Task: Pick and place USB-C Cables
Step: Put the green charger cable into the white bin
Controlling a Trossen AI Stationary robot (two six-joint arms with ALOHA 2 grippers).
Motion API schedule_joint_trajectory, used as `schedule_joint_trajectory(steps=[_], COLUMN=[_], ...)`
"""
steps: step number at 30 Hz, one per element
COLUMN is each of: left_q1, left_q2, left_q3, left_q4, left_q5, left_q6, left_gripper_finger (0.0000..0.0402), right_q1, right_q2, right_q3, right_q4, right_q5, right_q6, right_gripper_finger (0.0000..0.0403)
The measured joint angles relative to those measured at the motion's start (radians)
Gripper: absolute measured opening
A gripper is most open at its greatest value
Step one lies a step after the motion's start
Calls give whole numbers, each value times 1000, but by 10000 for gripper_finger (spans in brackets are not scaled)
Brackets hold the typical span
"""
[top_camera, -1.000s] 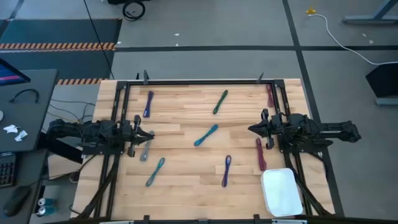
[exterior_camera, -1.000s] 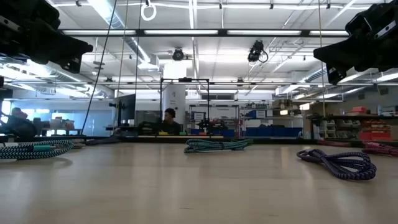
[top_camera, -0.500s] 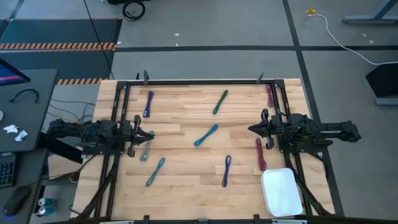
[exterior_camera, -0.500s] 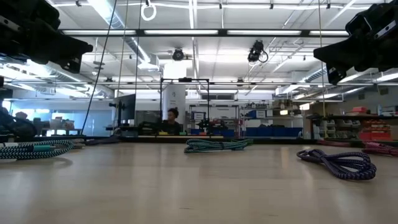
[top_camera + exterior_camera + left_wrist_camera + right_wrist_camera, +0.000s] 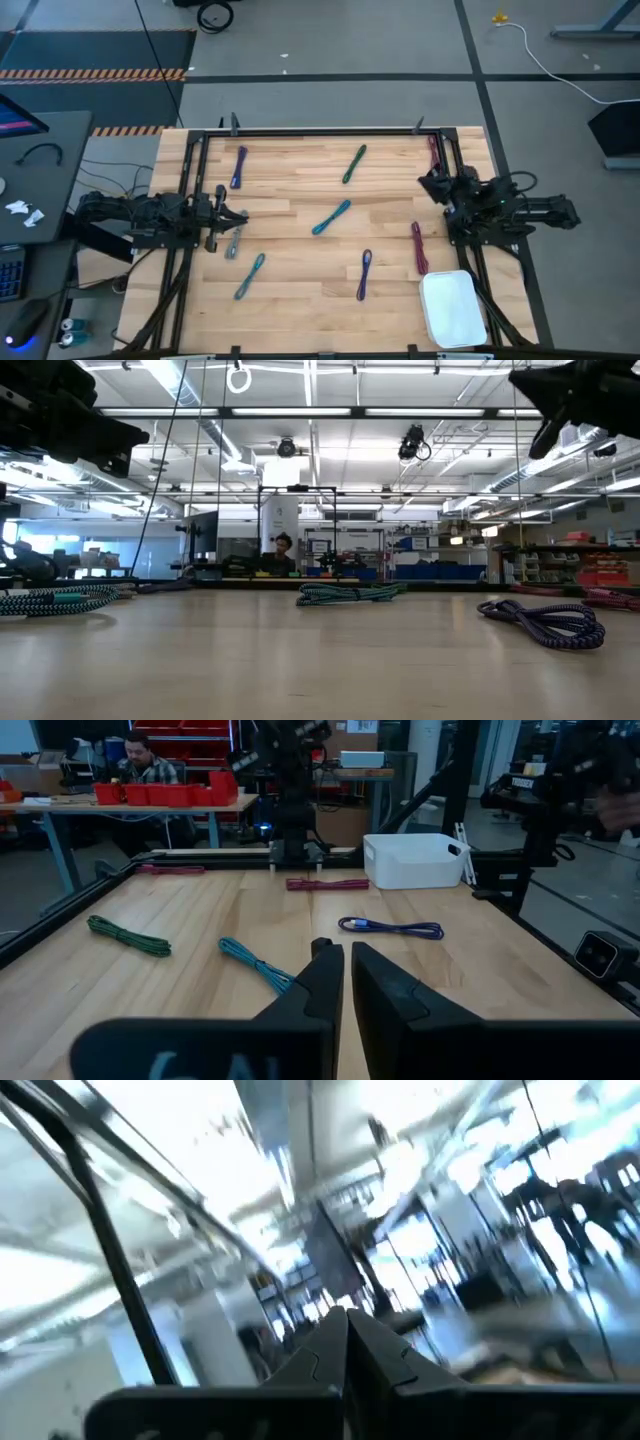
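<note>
Several short bundled cables lie flat on the wooden table: purple, green, teal, purple, dark red, dark red, teal-green and grey. My left gripper hovers at the table's left side high above the grey cable, shut and empty. My right gripper is raised at the table's right side, tipped up toward the ceiling, shut and empty. The low view shows the purple cable and the teal cable.
A white bin stands at the table's near right corner, also seen as the white bin from the left wrist. A black frame borders the table. A person sits at a bench beyond it.
My right gripper has swung up and toward the table's far edge, tipping from level to pointing upward; its wrist view now faces the ceiling and is blurred by the motion. The left arm and all cables have kept still.
</note>
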Motion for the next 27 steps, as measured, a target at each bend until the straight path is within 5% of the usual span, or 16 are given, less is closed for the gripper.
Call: schedule_joint_trajectory(steps=[5, 11, 17, 21, 27], left_q1=[0, 0, 0, 0, 0], left_q2=[0, 0, 0, 0, 1], left_q3=[0, 0, 0, 0, 0], left_q4=[0, 0, 0, 0, 0], left_q5=[0, 0, 0, 0, 0], left_q6=[0, 0, 0, 0, 0], left_gripper_finger=[37, 36, 30, 34, 38], right_q1=[0, -14, -121, -267, -497], right_q2=[55, 315, 622, 815, 1097], right_q3=[158, 484, 655, 772, 961], right_q4=[-149, -667, -750, -792, -908], right_q5=[65, 424, 445, 351, -35], right_q6=[-125, -177, -284, -271, -269], right_gripper_finger=[10, 8, 20, 22, 27])
